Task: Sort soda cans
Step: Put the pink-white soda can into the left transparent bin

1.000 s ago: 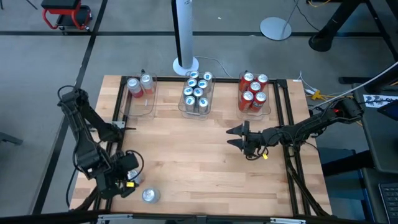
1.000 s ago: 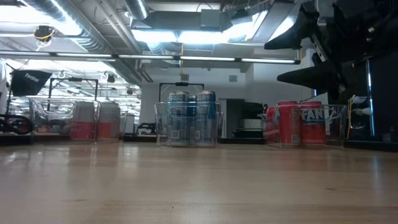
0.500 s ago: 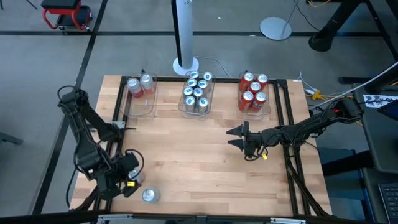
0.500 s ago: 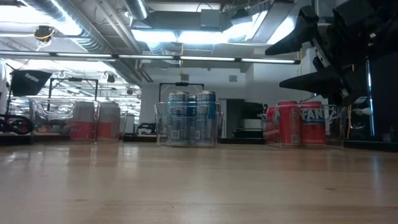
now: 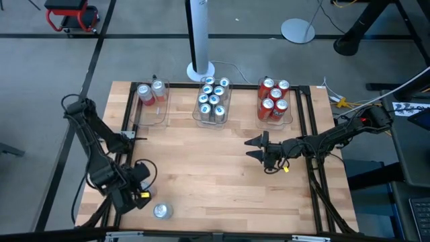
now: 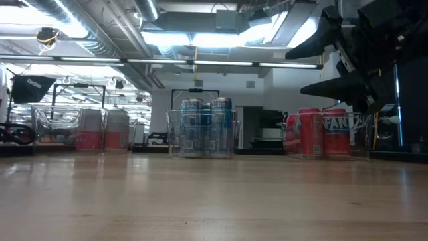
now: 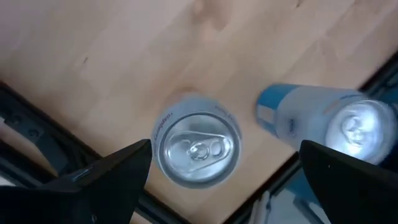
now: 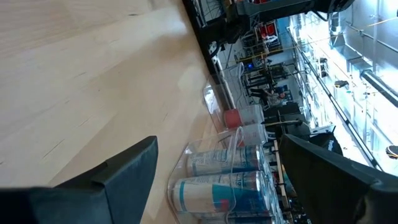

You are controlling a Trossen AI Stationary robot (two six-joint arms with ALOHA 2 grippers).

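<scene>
My left wrist camera shows what the overhead shows only in part: two cans under my left gripper (image 7: 221,180), a silver can (image 7: 196,149) seen top-on between my spread fingers (image 7: 112,177), and a blue-and-white can (image 7: 323,124) just beside it, standing upright near the table's edge. From above, both cans show, one in the open and one partly hidden, at the near left corner of the wooden table (image 5: 201,161), with my left gripper (image 5: 138,195) just above them, jaws wide and holding nothing.

The level camera misses that corner altogether. It gives the three clear bins along the far edge: a left bin (image 6: 70,130) with red-and-silver cans, a middle bin (image 6: 200,130) with blue-and-white cans, a right bin (image 6: 321,134) with red cans. Behind them runs a lit workshop with ceiling ducts.

Overhead, the table stands on a grey floor, with a white pole base (image 5: 200,69) behind it.

My right gripper (image 5: 255,148) hangs above the table's right half, arm stretched in from the right edge, jaws apart and empty, pointing leftward. Its own camera looks across bare wood towards the middle bin (image 8: 217,171).
</scene>
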